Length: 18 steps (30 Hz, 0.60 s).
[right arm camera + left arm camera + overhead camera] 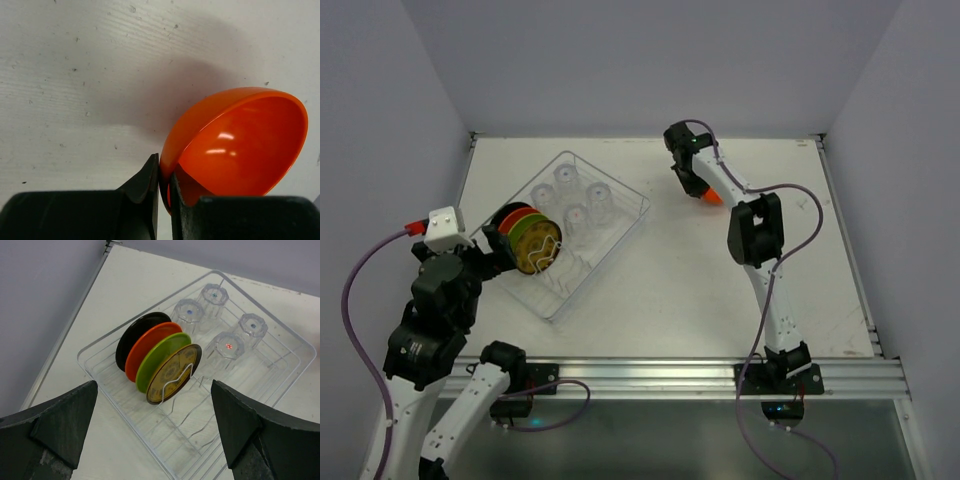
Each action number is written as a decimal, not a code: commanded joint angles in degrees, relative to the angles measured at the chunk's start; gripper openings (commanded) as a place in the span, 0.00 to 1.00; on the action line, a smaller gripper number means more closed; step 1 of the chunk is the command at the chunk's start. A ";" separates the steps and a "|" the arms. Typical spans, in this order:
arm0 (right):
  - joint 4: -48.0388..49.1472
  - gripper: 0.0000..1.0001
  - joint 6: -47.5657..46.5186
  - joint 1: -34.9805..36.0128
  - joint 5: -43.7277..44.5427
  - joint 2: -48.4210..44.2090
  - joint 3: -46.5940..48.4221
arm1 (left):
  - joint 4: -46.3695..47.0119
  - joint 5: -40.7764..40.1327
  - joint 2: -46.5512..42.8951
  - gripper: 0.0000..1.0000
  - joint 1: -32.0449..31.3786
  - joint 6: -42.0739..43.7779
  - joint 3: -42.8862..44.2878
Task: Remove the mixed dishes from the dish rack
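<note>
2 right jaws tight on bowl (240, 145)

Bright, even overhead light puts glare spots in the bowl (240, 145) and a soft shadow behind.

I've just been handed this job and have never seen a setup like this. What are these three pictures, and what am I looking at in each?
You are looking at two robot arms bolted to the near edge of a white table. The top view looks down from above and behind them. The other two views come from a camera on each wrist, so the dark shapes at the bottom of those are that arm's own fingers.

The left gripper is open and holds nothing. It is pointed at the dish rack. In the rack, four plates stand on edge in a row: a black plate, an orange-red plate, a green plate and a yellow patterned plate. Four clear glasses stand beside them.

The right gripper is shut on the rim of the orange-red bowl. The bowl is tilted and out of the rack, towards the far side of the table.
</note>
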 commanded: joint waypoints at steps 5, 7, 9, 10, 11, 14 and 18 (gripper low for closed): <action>1.79 0.11 -5.18 3.60 7.00 -1.02 0.68 | -3.14 1.91 3.94 1.00 -0.24 1.54 2.54; 2.67 0.23 -4.74 3.78 6.56 -1.37 -1.07 | -4.11 2.26 5.97 1.00 -0.24 1.54 3.60; 3.98 0.24 -3.78 3.78 6.21 -2.59 -2.31 | -5.16 2.35 7.46 1.00 -0.24 1.54 4.83; 4.16 0.26 -3.43 3.78 6.03 -3.12 -3.36 | -5.61 2.35 7.81 1.00 -0.24 1.54 5.27; 4.34 0.27 -3.07 3.78 5.16 -3.73 -3.89 | -6.39 2.70 8.17 1.00 -0.24 1.54 5.62; 6.36 0.31 -2.63 3.78 4.80 -7.25 -6.62 | -7.01 2.96 8.52 1.00 -0.24 1.45 5.71; 5.83 0.39 -0.53 3.78 4.45 -14.52 -8.20 | -7.63 4.02 11.14 1.00 -0.24 1.62 6.33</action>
